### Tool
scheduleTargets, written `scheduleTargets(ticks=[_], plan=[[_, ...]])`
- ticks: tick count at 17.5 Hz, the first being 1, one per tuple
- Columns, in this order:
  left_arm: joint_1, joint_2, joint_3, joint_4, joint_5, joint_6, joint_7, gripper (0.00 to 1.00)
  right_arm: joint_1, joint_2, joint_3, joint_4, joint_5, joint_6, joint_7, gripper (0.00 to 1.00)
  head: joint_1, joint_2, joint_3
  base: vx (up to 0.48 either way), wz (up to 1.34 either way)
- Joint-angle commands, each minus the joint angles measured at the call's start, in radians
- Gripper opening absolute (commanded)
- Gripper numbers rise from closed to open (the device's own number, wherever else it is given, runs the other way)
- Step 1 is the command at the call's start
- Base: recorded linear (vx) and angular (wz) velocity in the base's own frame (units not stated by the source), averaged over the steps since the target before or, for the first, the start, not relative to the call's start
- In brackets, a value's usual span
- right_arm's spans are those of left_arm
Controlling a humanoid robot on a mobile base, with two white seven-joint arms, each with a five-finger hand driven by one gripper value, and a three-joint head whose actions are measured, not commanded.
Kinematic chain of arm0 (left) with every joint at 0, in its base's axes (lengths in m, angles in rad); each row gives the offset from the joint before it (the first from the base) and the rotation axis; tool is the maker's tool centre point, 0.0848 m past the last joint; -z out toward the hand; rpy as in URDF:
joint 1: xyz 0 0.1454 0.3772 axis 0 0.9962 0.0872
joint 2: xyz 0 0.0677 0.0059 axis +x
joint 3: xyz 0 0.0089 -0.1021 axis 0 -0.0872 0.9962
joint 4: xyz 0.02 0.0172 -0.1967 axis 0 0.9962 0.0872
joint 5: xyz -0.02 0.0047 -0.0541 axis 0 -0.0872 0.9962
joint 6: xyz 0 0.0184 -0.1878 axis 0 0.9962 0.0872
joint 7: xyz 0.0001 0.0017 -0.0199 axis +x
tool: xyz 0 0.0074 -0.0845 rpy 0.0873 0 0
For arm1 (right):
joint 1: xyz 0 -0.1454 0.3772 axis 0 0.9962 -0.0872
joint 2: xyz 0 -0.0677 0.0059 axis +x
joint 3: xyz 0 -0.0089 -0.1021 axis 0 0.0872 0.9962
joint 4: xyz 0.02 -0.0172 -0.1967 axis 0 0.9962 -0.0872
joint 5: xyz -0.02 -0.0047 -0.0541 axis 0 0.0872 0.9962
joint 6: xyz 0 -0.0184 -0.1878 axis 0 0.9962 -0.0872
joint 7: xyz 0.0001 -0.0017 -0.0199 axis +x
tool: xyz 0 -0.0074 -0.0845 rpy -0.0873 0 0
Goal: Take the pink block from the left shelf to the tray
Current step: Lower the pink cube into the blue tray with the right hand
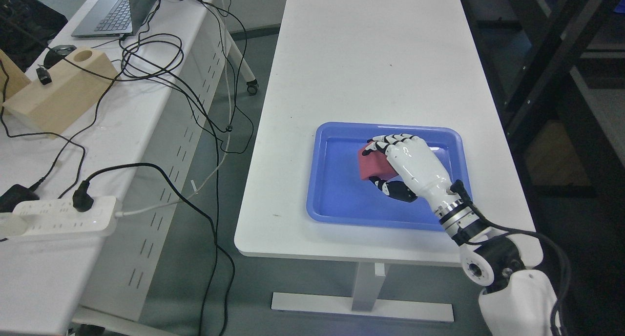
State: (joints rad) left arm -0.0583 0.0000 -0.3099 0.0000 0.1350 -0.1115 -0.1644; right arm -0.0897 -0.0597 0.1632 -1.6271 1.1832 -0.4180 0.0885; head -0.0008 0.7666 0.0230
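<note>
Right hand (398, 162) comes in from lower right, fingers (385, 140) wrapped over the top of the pink block (373, 166), thumb underneath on the near side: grasping it, not released. Block sits inside the blue tray (337, 206), toward the upper middle of the tray area. Cannot tell if its underside is touching the tray floor or held just above it; the hand covers its right part.

Tray is on the white table (366, 57), near the front edge. No shelf visible on the left, only a second table (44, 258) with cables (161, 72), a power strip (63, 218), a laptop (117, 9) and a wooden box (61, 89). Left arm not in view.

Progress: pick and carry look done, block already over or in the tray. Left to do, as I judge it: set it down if not seated, let the fingers go, pull the hand out clear of the tray.
</note>
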Motion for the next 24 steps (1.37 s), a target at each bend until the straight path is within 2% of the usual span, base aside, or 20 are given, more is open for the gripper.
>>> scheduleTargets(ticks=[1,7,10,12,15,17,20,23,24], plan=[[0.0,0.017,0.0,-0.017,0.0,0.003,0.0,1.0,-0.001,0.003,0.079,0.032,0.205,0.015,0.0,0.01,0.0,0.0,0.0,0.03,-0.05],[0.0,0.017,0.0,-0.017,0.0,0.003,0.0,1.0,0.005,0.009,0.107,0.052,0.247,0.016,-0.001,0.02,0.0,0.0,0.0,0.034,-0.06],[0.0,0.017,0.0,-0.017,0.0,0.003,0.0,1.0,0.005,0.011,0.105,0.052,0.23,0.027,-0.003,0.05,0.0,0.0,0.0,0.031,-0.04],[0.0,0.017,0.0,-0.017,0.0,0.003,0.0,1.0,0.008,0.015,0.104,0.052,0.222,0.03,-0.004,0.12,0.0,0.0,0.0,0.021,0.0],[0.0,0.017,0.0,-0.017,0.0,0.004,0.0,1.0,0.016,0.02,0.101,0.05,0.15,0.05,-0.013,0.3,0.0,0.0,0.0,0.005,0.0],[0.0,0.017,0.0,-0.017,0.0,0.003,0.0,1.0,0.016,0.017,0.093,0.046,0.103,0.058,-0.015,0.37,0.0,0.0,0.0,0.0,0.0],[0.0,0.017,0.0,-0.017,0.0,0.003,0.0,1.0,0.022,0.011,0.088,0.041,0.064,0.097,-0.012,0.53,0.0,0.0,0.0,0.0,0.0],[0.0,0.017,0.0,-0.017,0.0,0.004,0.0,1.0,0.033,0.014,0.084,0.041,0.024,0.108,-0.006,0.61,0.0,0.0,0.0,0.0,0.0],[0.0,0.017,0.0,-0.017,0.0,0.003,0.0,1.0,0.033,0.014,0.084,0.041,0.024,0.111,-0.004,0.68,0.0,0.0,0.0,0.0,0.0]])
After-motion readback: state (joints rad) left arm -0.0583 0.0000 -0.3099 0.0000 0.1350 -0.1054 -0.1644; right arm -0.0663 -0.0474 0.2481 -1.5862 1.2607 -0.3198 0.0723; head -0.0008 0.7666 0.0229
